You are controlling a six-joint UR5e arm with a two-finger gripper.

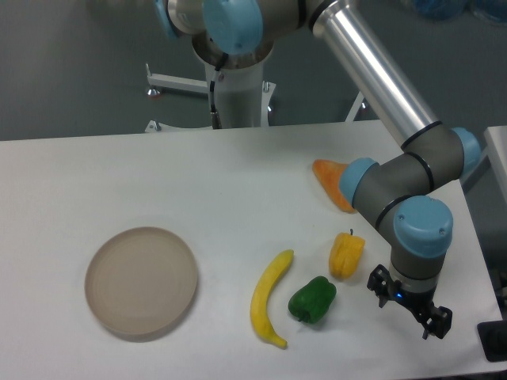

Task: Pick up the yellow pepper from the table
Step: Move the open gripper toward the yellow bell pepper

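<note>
The yellow pepper point(346, 255) stands on the white table point(198, 182), a small lobed yellow-orange pepper with a short dark stem. My gripper point(408, 309) hangs to its right and a little nearer the front edge, apart from it. Its two dark fingers point down and stand spread, so it is open with nothing between them. The grey and blue wrist sits directly above the fingers.
A green pepper point(312, 299) lies just left of and below the yellow one. A curved yellow banana point(268, 297) lies further left. An orange carrot-like piece point(331, 182) sits behind, partly hidden by the arm. A round beige plate point(141, 282) rests at the front left.
</note>
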